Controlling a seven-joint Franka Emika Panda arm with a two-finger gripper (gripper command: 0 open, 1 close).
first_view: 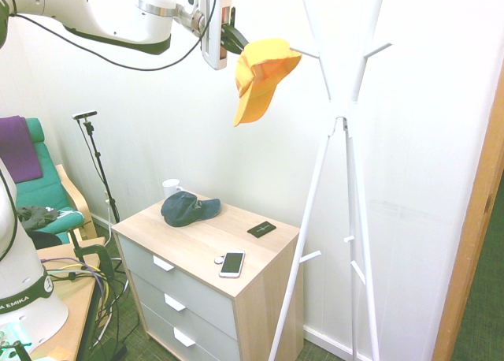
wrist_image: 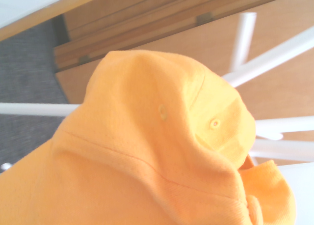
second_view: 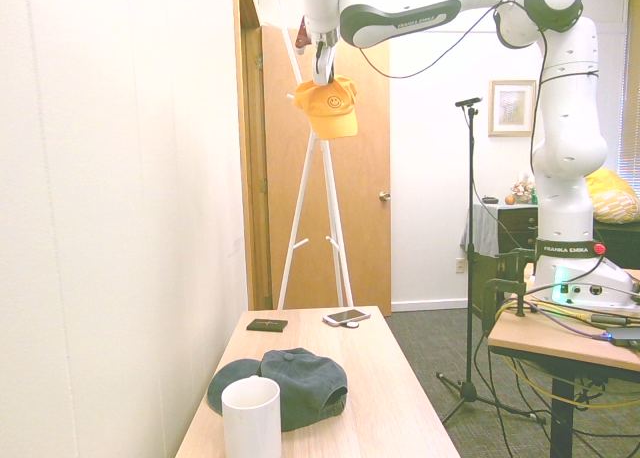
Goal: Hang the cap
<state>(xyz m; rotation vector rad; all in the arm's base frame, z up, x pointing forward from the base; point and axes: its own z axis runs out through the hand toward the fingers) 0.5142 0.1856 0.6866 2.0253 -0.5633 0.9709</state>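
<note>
Carrying soft yellow-orange fabric cap [first_view: 260, 77] high beside white coat stand [first_view: 340, 109].
Claw [first_view: 233, 39] clamped on cap's back edge; cap near a peg, not yet hooked; hanging and release remain.

"franka emika" stands in white letters on a dark band around the arm's white base [second_view: 566, 248], and again, partly cut off, on the base [first_view: 20, 302]; a smiley face marks the cap [second_view: 330, 103]

Yellow-orange cap [first_view: 261, 76] held aloft, brim hanging down, seemingly beside rack peg.
</note>
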